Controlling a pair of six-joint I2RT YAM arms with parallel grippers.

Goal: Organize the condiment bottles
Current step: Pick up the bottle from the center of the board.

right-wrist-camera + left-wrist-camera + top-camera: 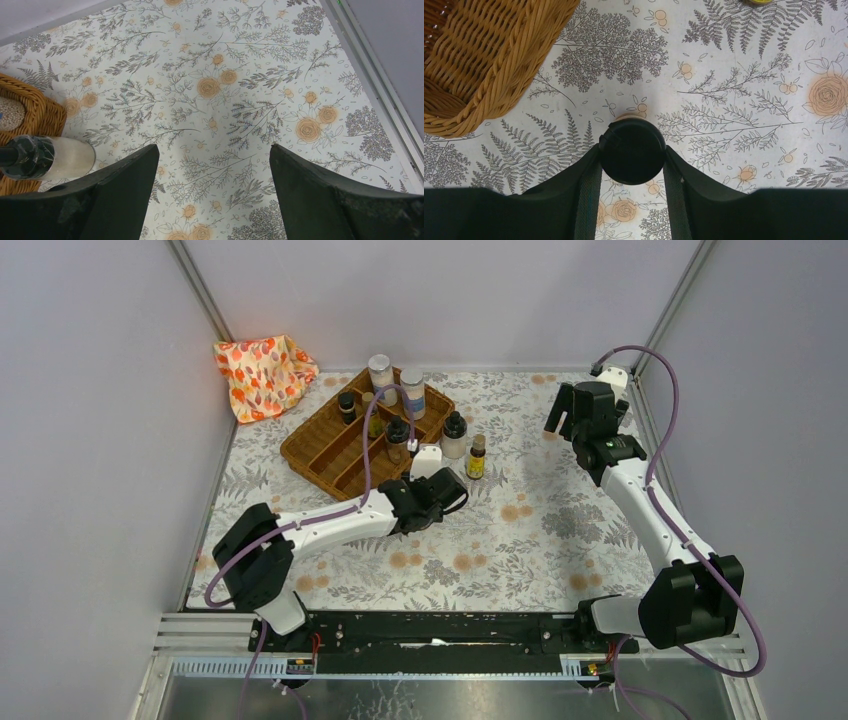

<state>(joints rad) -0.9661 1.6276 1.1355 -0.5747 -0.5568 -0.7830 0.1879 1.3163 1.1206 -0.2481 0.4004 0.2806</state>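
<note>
My left gripper (pixel 447 492) is shut on a small black-capped bottle (pixel 632 151), seen from straight above, just right of the wicker tray's near corner. In the wicker tray (pixel 318 445) stand two tall silver-lidded jars (pixel 380 375) (pixel 412 388), a dark spice jar (pixel 347 405), a slim yellow bottle (pixel 372 422) and a black-capped bottle (pixel 398 436). Right of the tray stand a black-capped white-filled jar (pixel 454 433) and a slim yellow bottle (pixel 477 458). My right gripper (pixel 567 412) is open and empty, raised at the far right (pixel 214 150).
An orange-patterned cloth (pixel 263 375) lies at the far left corner. The tray's corner (pixel 484 65) is close on the left of my left gripper. The right wrist view shows the white-filled jar (pixel 55 159), the tray edge (pixel 37 107) and the metal side rail (pixel 380 80).
</note>
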